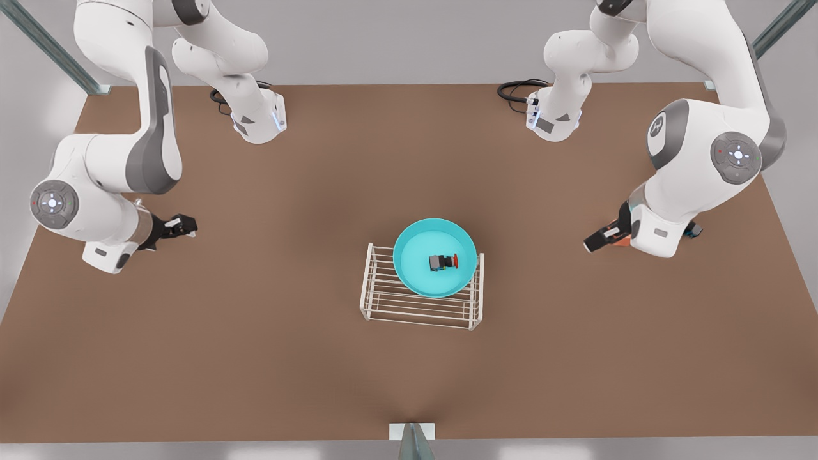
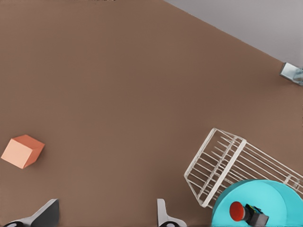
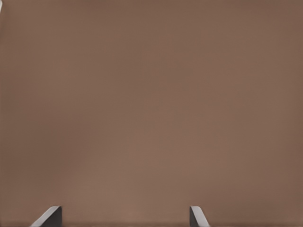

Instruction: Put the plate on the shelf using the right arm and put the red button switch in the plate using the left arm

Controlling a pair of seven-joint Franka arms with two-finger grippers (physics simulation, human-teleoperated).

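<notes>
The turquoise plate (image 1: 415, 268) rests on the white wire shelf (image 1: 409, 306), over its far end toward the front view's right, with its rim overhanging the far edge. The red button switch (image 1: 443, 262) lies on its side inside the plate, red cap toward the front view's right. My left gripper (image 1: 594, 243) hovers open and empty over the table at the front view's right. From its wrist I see the shelf (image 2: 215, 165), the plate (image 2: 274, 198) and the switch (image 2: 246, 213). My right gripper (image 1: 185, 225) waits open at the front view's left, over bare table (image 3: 151, 104).
An orange cube (image 2: 22, 151) sits on the table near my left gripper (image 2: 106, 222), partly hidden by it in the front view (image 1: 618, 237). A grey bracket (image 1: 412, 434) stands at the table's near edge. Both arm bases stand at the far edge.
</notes>
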